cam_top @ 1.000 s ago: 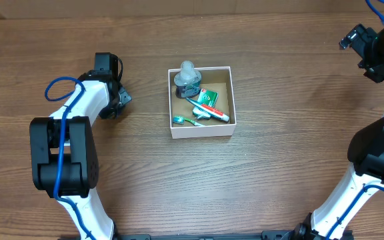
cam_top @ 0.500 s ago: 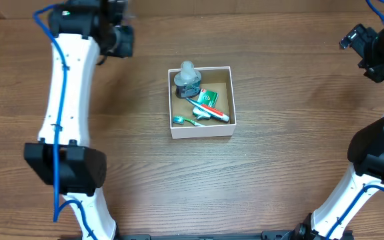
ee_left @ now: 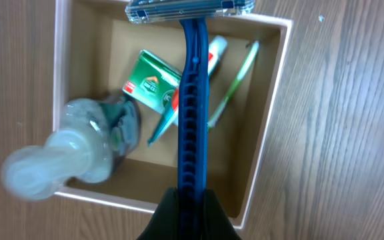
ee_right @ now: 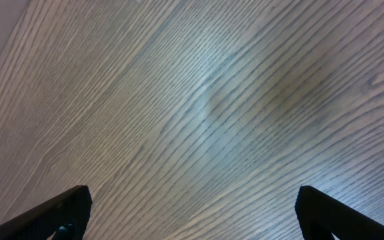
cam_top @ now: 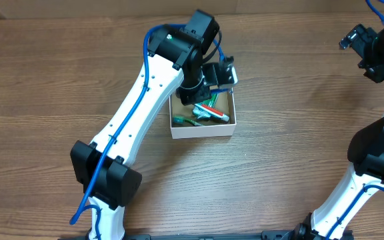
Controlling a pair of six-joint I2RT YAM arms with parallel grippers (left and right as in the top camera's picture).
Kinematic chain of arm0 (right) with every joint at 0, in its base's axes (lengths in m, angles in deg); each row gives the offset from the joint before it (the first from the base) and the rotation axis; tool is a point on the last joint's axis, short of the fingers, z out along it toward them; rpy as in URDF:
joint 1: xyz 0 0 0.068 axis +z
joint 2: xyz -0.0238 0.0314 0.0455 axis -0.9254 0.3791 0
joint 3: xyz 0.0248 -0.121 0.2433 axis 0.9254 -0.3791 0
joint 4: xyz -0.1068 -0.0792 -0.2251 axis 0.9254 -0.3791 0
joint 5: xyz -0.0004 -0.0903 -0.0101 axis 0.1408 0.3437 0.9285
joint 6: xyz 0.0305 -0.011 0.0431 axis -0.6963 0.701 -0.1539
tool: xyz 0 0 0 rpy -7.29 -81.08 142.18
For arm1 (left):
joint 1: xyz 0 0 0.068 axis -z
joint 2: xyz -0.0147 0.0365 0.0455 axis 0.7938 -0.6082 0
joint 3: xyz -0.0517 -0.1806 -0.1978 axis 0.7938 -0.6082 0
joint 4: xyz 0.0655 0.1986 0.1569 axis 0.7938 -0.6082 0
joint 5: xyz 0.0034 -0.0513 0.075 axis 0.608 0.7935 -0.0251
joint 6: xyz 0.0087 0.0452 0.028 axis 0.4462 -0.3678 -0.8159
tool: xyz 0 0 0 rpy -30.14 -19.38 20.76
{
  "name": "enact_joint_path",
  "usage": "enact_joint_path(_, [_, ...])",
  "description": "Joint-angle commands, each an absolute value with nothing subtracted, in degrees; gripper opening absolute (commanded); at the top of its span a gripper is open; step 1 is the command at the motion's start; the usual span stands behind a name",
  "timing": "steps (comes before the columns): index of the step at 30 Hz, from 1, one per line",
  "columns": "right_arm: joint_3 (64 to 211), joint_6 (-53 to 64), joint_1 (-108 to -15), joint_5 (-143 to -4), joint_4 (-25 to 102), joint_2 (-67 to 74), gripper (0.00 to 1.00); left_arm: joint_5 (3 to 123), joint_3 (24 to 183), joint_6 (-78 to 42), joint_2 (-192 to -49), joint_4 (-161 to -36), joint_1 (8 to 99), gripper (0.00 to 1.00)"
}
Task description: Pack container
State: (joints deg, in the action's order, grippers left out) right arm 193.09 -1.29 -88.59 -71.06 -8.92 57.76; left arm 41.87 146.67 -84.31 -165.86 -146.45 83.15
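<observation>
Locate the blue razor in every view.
Overhead: blue razor mostly hidden under left end effector, above the container's top-right corner.
Left wrist: centre, handle running up from the end effector.
Right wrist: not in it.
Shared landmark: the container's white rim.

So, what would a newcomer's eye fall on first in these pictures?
The left gripper holds a blue razor over the box, where a clear-capped bottle and a green packet sit. The right gripper hangs open over the wooden table, far right.
</observation>
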Motion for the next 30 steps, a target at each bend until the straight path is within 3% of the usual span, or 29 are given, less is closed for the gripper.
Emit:
enact_joint_path(1, [194.66, -1.42, -88.41, -70.69, -8.64, 56.73, 1.00, 41.32, 138.48, -86.85, -165.51, -141.07, 81.38, 0.06])
enact_joint_path(5, [194.66, -1.42, -88.41, -70.69, -8.64, 56.73, 1.00, 41.30, 134.04, -86.80, -165.51, -137.12, 81.34, 0.54])
enact_joint_path(8, [194.66, -1.42, -88.41, -70.69, -8.64, 56.73, 1.00, 41.30, 133.82, -86.80, -165.51, -136.99, 81.34, 0.73])
enact_joint_path(9, [194.66, -1.42, -88.41, -70.69, -8.64, 56.73, 1.00, 41.30, 133.82, -86.80, -165.51, -136.74, 81.40, 0.99])
enact_joint_path(11, [194.66, -1.42, -88.41, -70.69, -8.64, 56.73, 1.00, 40.65, 134.15, -86.78, -165.51, -135.59, 81.49, 1.00])
enact_joint_path(17, [194.66, -1.42, -88.41, -70.69, -8.64, 56.73, 1.00, 35.55, 146.87, -57.58, -161.45, -138.65, 79.30, 1.00])
enact_joint_path(22, [194.66, -1.42, -88.41, -70.69, -8.64, 56.73, 1.00, 34.94, 147.26, -43.90, -145.10, -142.76, 73.18, 1.00])
enact_joint_path(30, [194.66, -1.42, -88.41, -70.69, -8.64, 56.73, 1.00, 21.57, 141.82, -31.48, -117.43, -153.33, 73.18, 1.00])
